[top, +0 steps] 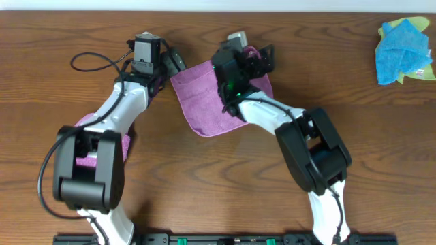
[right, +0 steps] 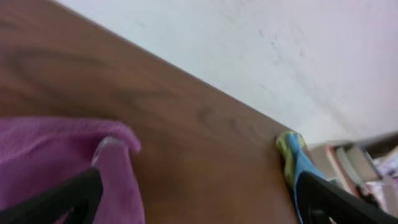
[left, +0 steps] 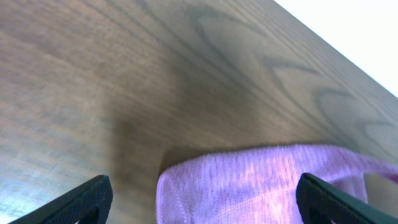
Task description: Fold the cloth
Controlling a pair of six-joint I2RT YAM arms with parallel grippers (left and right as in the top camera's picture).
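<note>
Item: the cloth [top: 204,102], lay on the table [top: 368,136] between the arms, apparently unfolded. Left gripper [top: 174,62] and right gripper [top: 257,58]: jaws spread at its far corners, nothing pinched. Whole fold judged outstanding.

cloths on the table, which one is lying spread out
The purple cloth, mid-table, lies spread out. The blue cloth and the yellow-green cloth sit bunched together at the far right edge.
</note>
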